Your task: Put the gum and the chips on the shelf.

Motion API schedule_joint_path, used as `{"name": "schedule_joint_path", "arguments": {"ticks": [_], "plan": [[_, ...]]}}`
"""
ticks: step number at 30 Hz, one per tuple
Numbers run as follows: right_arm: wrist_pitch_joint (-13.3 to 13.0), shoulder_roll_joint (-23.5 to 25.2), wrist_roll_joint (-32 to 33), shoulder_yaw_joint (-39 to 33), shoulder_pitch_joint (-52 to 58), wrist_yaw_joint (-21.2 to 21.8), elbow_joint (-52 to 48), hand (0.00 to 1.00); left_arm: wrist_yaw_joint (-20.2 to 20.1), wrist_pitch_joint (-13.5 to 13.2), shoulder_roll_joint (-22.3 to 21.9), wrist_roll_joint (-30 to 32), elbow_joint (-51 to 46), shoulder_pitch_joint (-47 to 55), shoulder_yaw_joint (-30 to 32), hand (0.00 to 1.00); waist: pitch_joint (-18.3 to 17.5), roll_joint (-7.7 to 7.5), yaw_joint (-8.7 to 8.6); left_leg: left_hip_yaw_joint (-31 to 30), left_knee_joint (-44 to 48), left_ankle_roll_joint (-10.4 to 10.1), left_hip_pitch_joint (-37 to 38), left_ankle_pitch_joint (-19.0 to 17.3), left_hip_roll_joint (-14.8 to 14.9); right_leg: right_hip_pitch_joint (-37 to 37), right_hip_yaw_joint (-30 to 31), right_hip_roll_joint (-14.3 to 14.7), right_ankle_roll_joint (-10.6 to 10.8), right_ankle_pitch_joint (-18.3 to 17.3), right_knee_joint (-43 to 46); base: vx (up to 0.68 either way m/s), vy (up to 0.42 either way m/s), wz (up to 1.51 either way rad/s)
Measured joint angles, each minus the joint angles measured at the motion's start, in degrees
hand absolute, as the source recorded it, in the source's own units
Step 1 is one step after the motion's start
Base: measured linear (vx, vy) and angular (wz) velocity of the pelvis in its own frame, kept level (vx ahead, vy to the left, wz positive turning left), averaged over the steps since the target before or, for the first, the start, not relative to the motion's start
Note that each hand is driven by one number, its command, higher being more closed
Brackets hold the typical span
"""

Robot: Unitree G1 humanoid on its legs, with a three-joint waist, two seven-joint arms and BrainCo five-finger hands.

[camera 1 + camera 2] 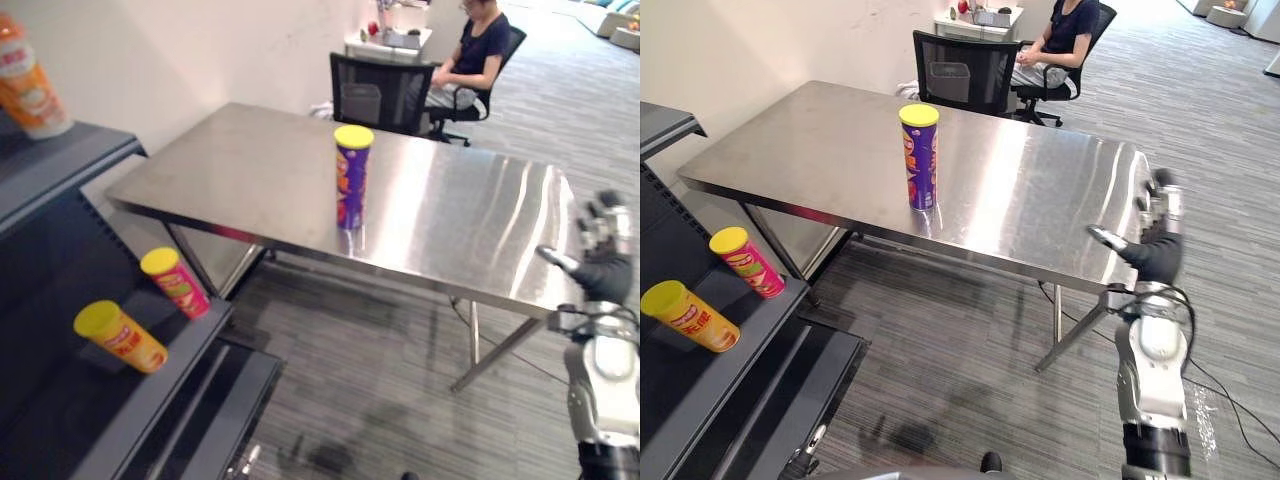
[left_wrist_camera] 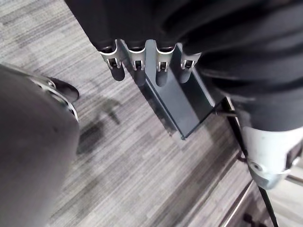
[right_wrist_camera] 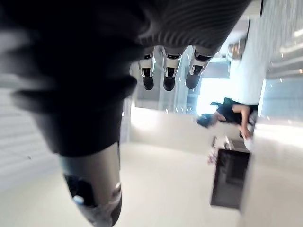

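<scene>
A tall purple chips can (image 1: 352, 178) with a yellow lid stands upright near the front edge of the steel table (image 1: 240, 170). On the dark shelf (image 1: 165, 385) at the left stand a pink can (image 1: 177, 283) and an orange-yellow can (image 1: 121, 337), both yellow-lidded and upright. An orange bottle (image 1: 28, 80) stands on the upper shelf board. My right hand (image 1: 1155, 255) is raised by the table's front right corner, open and empty, well right of the purple can. My left hand (image 2: 137, 64) hangs over the carpet with straight fingers and holds nothing.
A black mesh chair (image 1: 380, 92) stands at the table's far side. Behind it a person (image 1: 478, 52) sits in an office chair at a small desk. Grey carpet lies between the shelf and the table.
</scene>
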Motion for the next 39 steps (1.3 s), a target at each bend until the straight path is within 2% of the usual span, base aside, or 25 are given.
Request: {"name": "schedule_joint_path", "arguments": {"ticks": [2,4,9,12,17,19,24,26,32,39], "plan": [[0.86,-1.22,0.04,2.06,-3.54,1.72,4.35,0.0,0.06,0.07,-0.02,0.01,-0.01,0.37,-0.21,0.0,0.14,0.21,0.79,-2.45,0.15,0.46,-0.99,0.33,-0.57,0.14,-1.65,-0.47,0.06,0.04,0.01,-0.01,0.003,0.35],[1.8,-1.67,0.14,3.36,-7.2,1.76,8.25,0.0,0.06,0.13,-0.02,0.03,-0.01,0.43,-0.65,0.0,0.43,0.52,1.03,-4.01,0.68,0.64,-1.74,0.45,-0.99,0.78,-2.99,-0.85,0.13,0.08,0.0,-0.02,0.016,0.41],[3.62,-1.65,-0.08,6.63,-13.79,1.21,14.29,0.0,-0.04,1.2,-0.14,1.39,-0.22,0.97,-0.7,0.0,1.36,1.11,2.99,-6.72,0.68,1.33,-1.93,1.08,-1.99,2.0,-5.43,-1.64,0.14,0.09,-0.01,-0.02,0.014,0.29],[4.26,-1.65,-0.07,7.22,-18.64,0.03,19.35,0.0,-0.11,1.19,-0.12,2.05,-0.31,1.22,-0.7,0.0,2.4,1.0,4.25,-7.62,0.73,1.59,-2.27,1.5,-2.63,2.2,-6.19,-2.17,0.34,0.22,-0.01,-0.04,0.022,0.19],[5.48,-1.65,0.02,8.68,-23.26,-1.28,23.63,0.0,-0.36,1.19,-0.05,2.06,-0.39,1.44,-0.66,0.0,4.07,0.87,4.75,-10.28,1.69,2.0,-3.65,1.83,-3.68,2.76,-8.54,-2.97,0.47,0.32,0.0,-0.04,0.019,0.24],[6.23,-1.67,0.02,8.91,-26.17,-1.6,26.69,0.0,-0.5,1.18,-0.07,2.06,-0.58,1.4,-0.66,0.0,5.15,0.94,5.68,-10.57,1.95,2.1,-3.77,1.92,-4.0,2.85,-8.72,-3.22,0.65,0.45,0.0,-0.02,0.011,0.09],[7.36,-1.7,0.6,9.09,-30.09,-3.57,31.91,0.0,-0.59,1.15,-0.05,2.04,-0.99,1.38,-0.76,0.0,6.77,0.93,6.28,-13.59,2.9,2.17,-4.67,1.94,-4.93,3.52,-10.57,-3.69,0.66,0.46,0.01,-0.02,0.009,0.19],[7.62,-1.76,1.85,9.14,-31.6,-3.92,33.83,0.0,-0.59,1.15,-0.03,2.02,-1.39,1.37,-1.24,0.0,7.83,1.12,7.2,-14.94,3.51,2.2,-4.93,1.91,-5.17,3.68,-10.96,-3.77,0.67,0.47,0.14,-0.02,0.005,0.1],[8.75,-1.77,3.98,9.49,-34.59,-5.63,35.89,0.0,-0.68,1.14,-0.02,2.01,-1.41,1.38,-1.76,0.0,8.83,1.57,7.57,-16.27,4.43,2.19,-5.96,1.9,-5.42,3.73,-12.18,-3.85,0.66,0.46,0.37,-0.01,-0.001,0.1],[8.77,-2.63,4.55,9.46,-37.45,-7.56,38.03,0.0,-1.47,1.1,0.16,1.96,-1.4,1.33,-2.28,0.0,10.42,1.84,7.8,-16.37,5.15,2.18,-6.2,1.89,-5.35,3.52,-12.14,-3.93,0.66,0.45,1.1,0.0,0.0,0.0]]}}
